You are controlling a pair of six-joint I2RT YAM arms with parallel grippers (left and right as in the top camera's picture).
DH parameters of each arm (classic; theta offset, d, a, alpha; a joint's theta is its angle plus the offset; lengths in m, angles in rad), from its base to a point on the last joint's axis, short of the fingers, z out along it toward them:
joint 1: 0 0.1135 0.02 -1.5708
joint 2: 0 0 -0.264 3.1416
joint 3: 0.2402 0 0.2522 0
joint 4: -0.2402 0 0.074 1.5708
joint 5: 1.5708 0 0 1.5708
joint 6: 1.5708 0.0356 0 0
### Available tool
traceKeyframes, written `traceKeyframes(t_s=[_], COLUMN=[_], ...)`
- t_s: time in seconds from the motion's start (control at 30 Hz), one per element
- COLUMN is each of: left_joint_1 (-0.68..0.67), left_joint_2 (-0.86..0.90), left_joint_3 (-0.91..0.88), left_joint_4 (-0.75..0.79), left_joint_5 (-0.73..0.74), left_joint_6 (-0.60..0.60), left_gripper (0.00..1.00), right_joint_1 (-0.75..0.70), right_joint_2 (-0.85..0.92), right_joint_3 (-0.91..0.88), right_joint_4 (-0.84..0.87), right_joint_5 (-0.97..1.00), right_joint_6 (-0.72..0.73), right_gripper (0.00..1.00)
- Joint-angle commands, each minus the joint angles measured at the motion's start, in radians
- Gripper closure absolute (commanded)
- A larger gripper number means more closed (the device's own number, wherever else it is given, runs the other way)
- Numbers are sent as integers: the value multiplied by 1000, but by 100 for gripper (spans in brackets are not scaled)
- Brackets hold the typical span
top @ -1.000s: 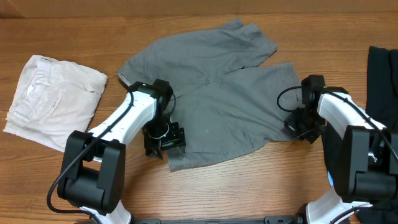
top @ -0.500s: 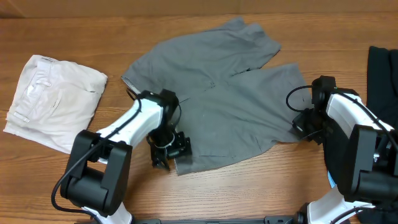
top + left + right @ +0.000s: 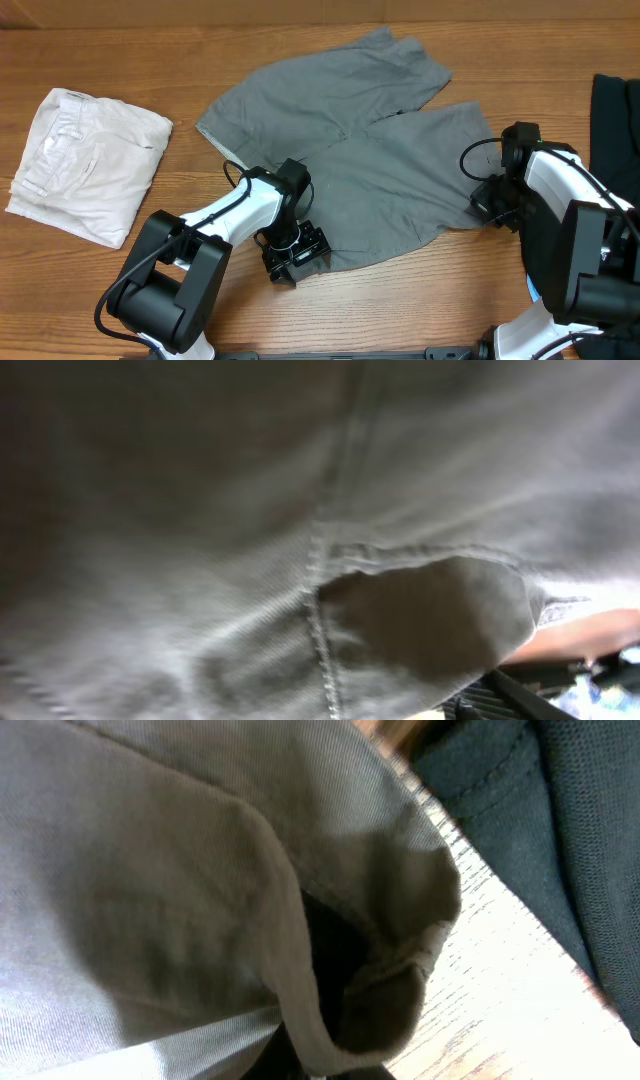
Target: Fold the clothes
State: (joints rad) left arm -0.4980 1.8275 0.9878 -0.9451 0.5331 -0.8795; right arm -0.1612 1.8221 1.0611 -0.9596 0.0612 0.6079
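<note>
Grey shorts: spread flat on table
Left gripper: jaws wide apart at shorts' near hem
Right gripper: clamped on shorts' right edge
Right wrist only: fabric bunched at the grip, black garment beside shorts

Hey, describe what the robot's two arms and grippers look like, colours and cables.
Both arms match: the left arm and right arm have glossy white shells on bulky black joints. The left gripper and right gripper are blocky and black. Thin black cables loop beside each wrist. No markings visible.
</note>
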Motion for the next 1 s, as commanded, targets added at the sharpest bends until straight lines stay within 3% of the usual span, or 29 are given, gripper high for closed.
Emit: traceKeyframes(t_s=[0.0,0.07,0.2,0.27,0.5,0.7,0.97], left_joint_1=[-5,-5,0,15,180,355,375], left_joint_2=[10,10,8,6,-94,-209,-364], left_joint_3=[-5,-5,-5,-5,-4,-4,-4], left_joint_4=[4,3,-10,-31,-142,-225,-378], left_joint_5=[-35,-35,-36,-51,-235,-253,-290], left_joint_6=[-68,-67,-46,-32,40,186,309], left_gripper=[34,47,85,92,93,96,96], right_joint_1=[-9,-10,-9,-9,-8,-8,-8], right_joint_2=[5,5,5,5,3,-5,-168], right_joint_3=[-19,-19,-19,-14,70,120,120], right_joint_4=[5,0,-11,-21,-109,-176,-229], right_joint_5=[50,50,51,51,51,37,-18], right_joint_6=[-6,-6,-13,-14,-37,-45,-85], right_gripper=[92,92,92,92,92,96,96])
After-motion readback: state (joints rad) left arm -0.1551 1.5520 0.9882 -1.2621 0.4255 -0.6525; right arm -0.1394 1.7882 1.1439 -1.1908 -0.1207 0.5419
